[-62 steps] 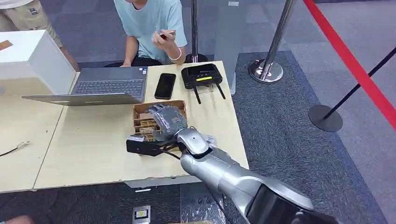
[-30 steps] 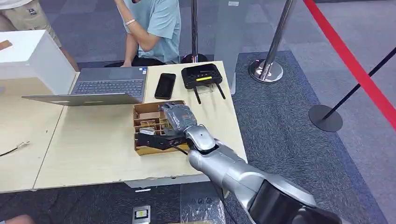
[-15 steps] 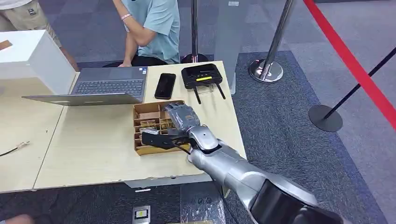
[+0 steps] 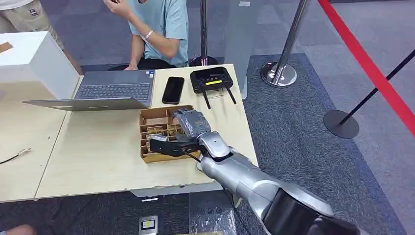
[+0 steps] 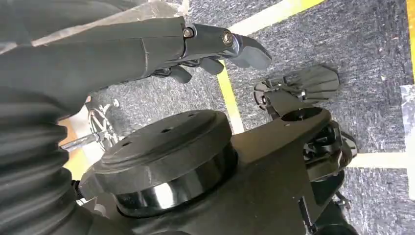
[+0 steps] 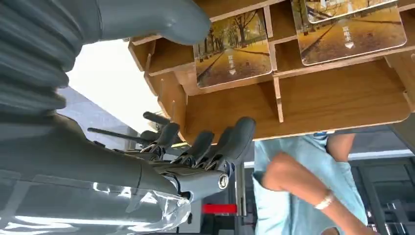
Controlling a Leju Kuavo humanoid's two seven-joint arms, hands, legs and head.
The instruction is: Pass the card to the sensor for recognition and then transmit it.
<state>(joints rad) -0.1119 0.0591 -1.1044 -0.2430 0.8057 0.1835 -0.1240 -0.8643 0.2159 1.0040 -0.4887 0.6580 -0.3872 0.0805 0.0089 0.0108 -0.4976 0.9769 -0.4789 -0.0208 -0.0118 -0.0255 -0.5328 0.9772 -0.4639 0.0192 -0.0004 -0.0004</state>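
A wooden card box (image 4: 155,116) sits on the table, right of centre. Its slots hold cards printed with yellow autumn trees (image 6: 227,51) (image 6: 350,29). My right hand (image 4: 191,123) hovers over the box's right side with the fingers (image 6: 210,147) apart from the thumb (image 6: 161,19), and nothing lies between them. The thumb tip is close beside one card. A black device with two antennas (image 4: 211,80) lies at the table's far edge. My left hand (image 5: 210,44) hangs over the floor, holding nothing.
An open laptop (image 4: 115,90) and a black phone (image 4: 172,89) lie behind the box. A white box (image 4: 29,58) stands at the far left. A person in a light blue shirt (image 4: 161,24) sits behind the table. Stanchion posts (image 4: 279,73) and a red barrier belt (image 4: 372,63) are on the right.
My right hand moved slightly to the right over the box, then stayed almost still. The person raised an arm.
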